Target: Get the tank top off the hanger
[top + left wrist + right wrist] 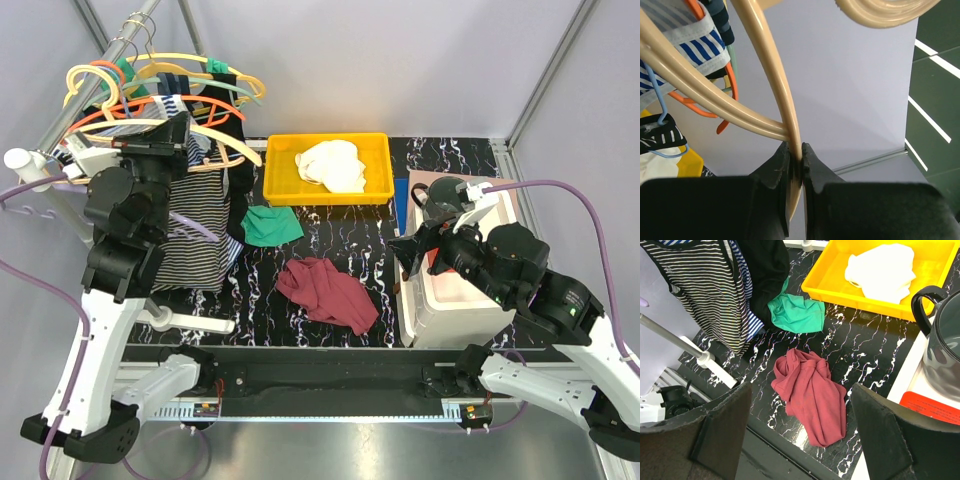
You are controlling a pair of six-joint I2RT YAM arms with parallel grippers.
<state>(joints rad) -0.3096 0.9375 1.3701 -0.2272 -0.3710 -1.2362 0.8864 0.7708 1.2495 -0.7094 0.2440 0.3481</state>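
A black-and-white striped tank top (195, 235) hangs from the rack at the far left, among several coloured hangers; it also shows in the right wrist view (705, 285). My left gripper (183, 135) is raised to the hangers and is shut on a cream hanger (775, 75), its jaws (796, 150) pinching the thin bar. A blue-and-white striped garment (695, 45) hangs just beside it. My right gripper (415, 250) is open and empty, hovering above the table (800, 410) to the right of a crumpled red garment (812, 395).
A green garment (268, 225) lies next to the hanging clothes. A yellow tray (375, 150) with white cloth stands at the back. A white box (450, 305) with a grey kettle (942, 335) stands at the right. The rack's white foot (715, 365) lies across the left.
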